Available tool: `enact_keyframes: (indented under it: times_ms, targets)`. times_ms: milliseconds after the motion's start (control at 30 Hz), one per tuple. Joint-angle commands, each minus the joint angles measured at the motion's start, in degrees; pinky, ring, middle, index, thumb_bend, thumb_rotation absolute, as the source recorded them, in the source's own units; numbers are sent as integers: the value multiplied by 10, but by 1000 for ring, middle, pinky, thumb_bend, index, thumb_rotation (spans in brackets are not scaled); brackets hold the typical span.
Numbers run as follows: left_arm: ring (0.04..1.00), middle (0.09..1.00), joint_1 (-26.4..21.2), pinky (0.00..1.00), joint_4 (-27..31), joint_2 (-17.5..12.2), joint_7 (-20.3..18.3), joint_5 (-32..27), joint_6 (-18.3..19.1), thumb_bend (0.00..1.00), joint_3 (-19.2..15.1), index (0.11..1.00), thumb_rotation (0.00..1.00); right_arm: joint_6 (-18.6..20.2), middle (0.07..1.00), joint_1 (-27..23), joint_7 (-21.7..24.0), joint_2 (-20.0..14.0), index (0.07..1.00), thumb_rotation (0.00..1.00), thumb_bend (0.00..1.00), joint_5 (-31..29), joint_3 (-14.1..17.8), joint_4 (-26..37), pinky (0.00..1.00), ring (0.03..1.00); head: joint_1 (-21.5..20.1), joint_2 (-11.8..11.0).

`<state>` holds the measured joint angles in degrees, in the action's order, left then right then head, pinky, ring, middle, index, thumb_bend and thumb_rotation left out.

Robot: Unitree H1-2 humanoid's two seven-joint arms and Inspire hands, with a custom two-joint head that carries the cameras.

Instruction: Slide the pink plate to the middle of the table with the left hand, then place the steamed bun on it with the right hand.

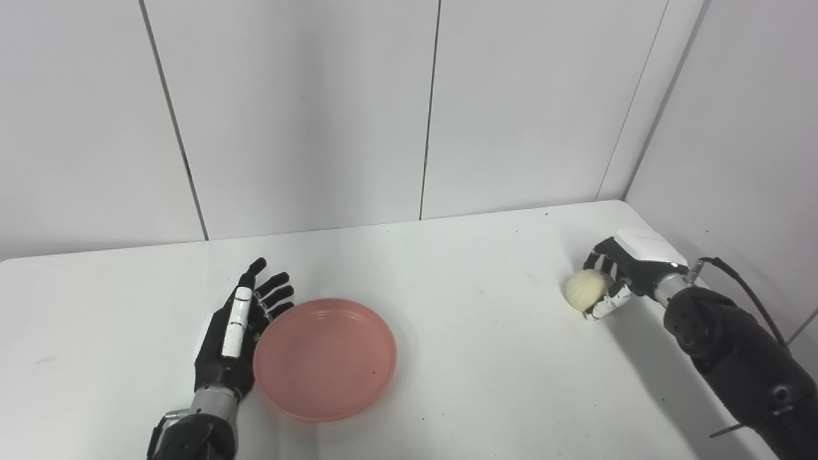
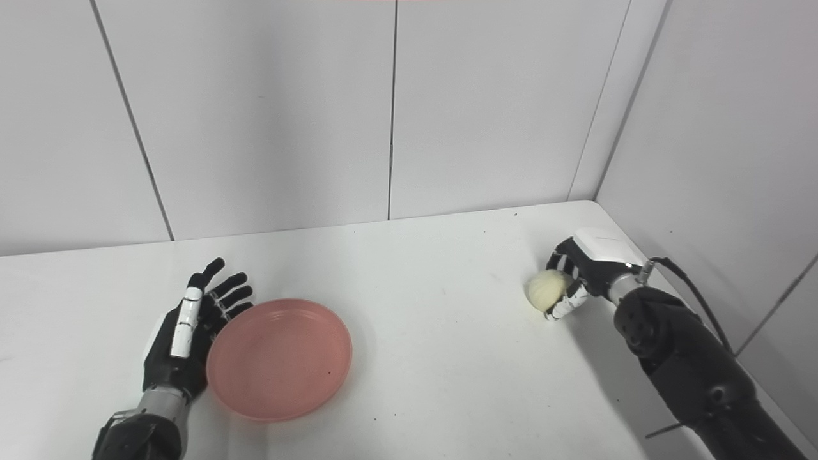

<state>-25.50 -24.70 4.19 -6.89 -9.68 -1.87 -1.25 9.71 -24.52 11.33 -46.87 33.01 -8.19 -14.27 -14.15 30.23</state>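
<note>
Lower left of the frame, our left hand rests open against the pink plate, left of the surface's middle. At right, our right hand cups the steamed bun. We judge the grasping unfinished; next, lift the bun and carry it leftward toward the plate.

Both views set high at head level, looking down and forward over the table toward the panelled wall, arms entering from the bottom edge. Placed side by side, the right eye view shifted slightly rightward, so everything sits further left in it. Shared almost entirely: table top, back wall, right corner, plate, both hands.
</note>
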Motion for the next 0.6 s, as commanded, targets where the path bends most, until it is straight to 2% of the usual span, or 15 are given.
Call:
enact_keyframes:
  times_ms: [0, 200, 367, 567]
  targets:
    - [764, 773, 0, 715, -7, 4, 6, 5, 20, 617, 3, 875, 808, -21, 474, -29, 3, -24, 498, 2, 529, -8, 20, 47, 239, 310, 8, 1]
    - [765, 778, -4, 715, -21, 14, 15, 15, 8, 611, 8, 876, 810, 25, 473, -45, 53, 10, 506, 0, 527, -32, 37, 182, 247, 332, 52, 1]
    - [771, 784, -6, 720, -31, 23, 22, 26, 0, 626, 13, 892, 821, 39, 452, -67, 83, 37, 523, 0, 525, -52, 44, 222, 265, 342, 82, 2]
    - [777, 788, -17, 731, -67, 33, 27, 41, -33, 608, 21, 892, 843, 53, 438, -93, 96, 85, 533, 0, 523, -64, 40, 240, 247, 318, 124, -1]
